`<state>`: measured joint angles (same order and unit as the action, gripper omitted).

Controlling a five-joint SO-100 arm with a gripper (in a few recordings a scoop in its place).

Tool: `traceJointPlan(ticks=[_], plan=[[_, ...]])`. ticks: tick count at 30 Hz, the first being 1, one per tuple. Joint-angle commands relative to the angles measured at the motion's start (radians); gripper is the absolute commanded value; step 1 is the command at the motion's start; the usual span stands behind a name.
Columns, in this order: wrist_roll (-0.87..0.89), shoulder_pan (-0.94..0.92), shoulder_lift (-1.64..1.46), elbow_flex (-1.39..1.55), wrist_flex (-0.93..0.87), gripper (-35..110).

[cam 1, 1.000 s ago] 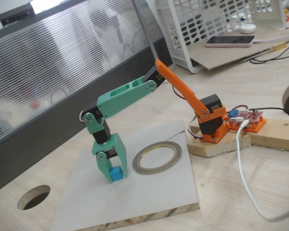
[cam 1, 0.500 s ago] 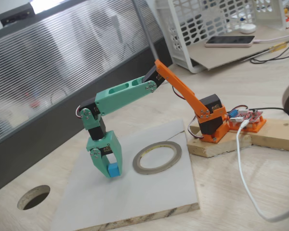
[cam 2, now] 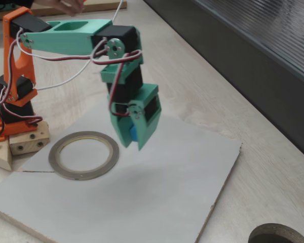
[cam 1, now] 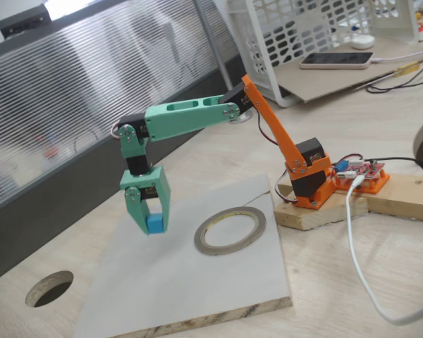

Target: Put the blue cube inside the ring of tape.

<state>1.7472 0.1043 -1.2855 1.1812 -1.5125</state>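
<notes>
My green gripper (cam 1: 151, 227) (cam 2: 135, 139) hangs above the grey board, shut on the blue cube (cam 1: 155, 224) (cam 2: 133, 133), which shows between the jaws and is lifted clear of the surface. The ring of tape (cam 1: 230, 230) (cam 2: 83, 154) lies flat on the board, empty inside. In one fixed view the ring lies to the right of the gripper, about one ring-width away; in the other fixed view it lies to the left. The green and orange arm reaches over from its base on the wooden block.
The grey board (cam 1: 197, 282) (cam 2: 157, 197) rests on the wooden table. A dark round hole (cam 1: 49, 289) (cam 2: 278, 235) is cut in the table beyond the board's edge. A white cable (cam 1: 356, 253), a red circuit board (cam 1: 359, 172) and a white basket (cam 1: 303, 42) lie near the base.
The gripper has risen from the board with the blue cube in it and shifted a little left in the first fixed view. The ring has not moved.
</notes>
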Motion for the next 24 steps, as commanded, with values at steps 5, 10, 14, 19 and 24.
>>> traceJointPlan(ticks=[5, 10, 14, 19, 24], plan=[[0.006, -0.095, -0.206, 0.181, -0.002, 11], [0.006, -0.135, -0.313, 0.275, -0.002, 11], [0.006, -0.141, -0.376, 0.35, -0.014, 11], [0.006, -0.141, -0.469, 0.463, -0.014, 11], [0.006, -0.141, -0.565, 0.595, -0.014, 11]])
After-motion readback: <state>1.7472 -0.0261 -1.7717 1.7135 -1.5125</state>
